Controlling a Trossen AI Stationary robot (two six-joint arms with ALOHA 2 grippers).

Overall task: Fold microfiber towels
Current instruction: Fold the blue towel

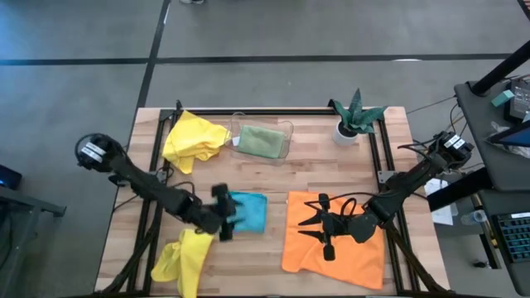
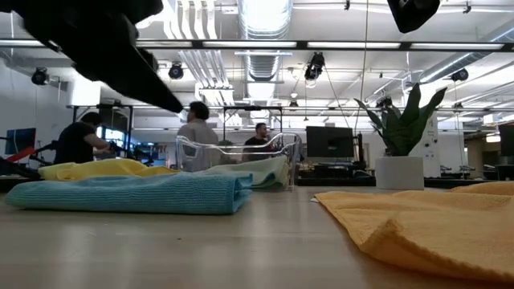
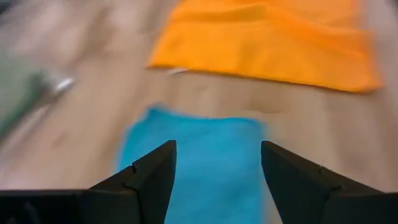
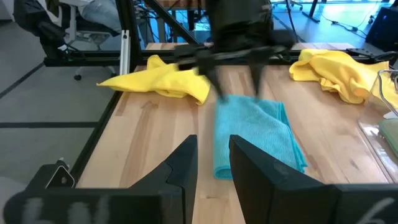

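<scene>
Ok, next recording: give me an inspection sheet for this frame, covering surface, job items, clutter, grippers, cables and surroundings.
Surface: wooden table, bare between the cloths.
Job's things: turquoise towel folded mid-table; orange towel spread flat; one yellow towel bunched at the far left, another yellow towel crumpled at the near edge; green towel inside the clear tray.
Clutter: potted plant at the far right.
Grippers: left gripper open over the turquoise towel's left edge, empty; right gripper above the orange towel, jaws narrowly apart, empty.
Cables: cables along the right arm.
Surroundings: people seated at desks beyond the table.
</scene>
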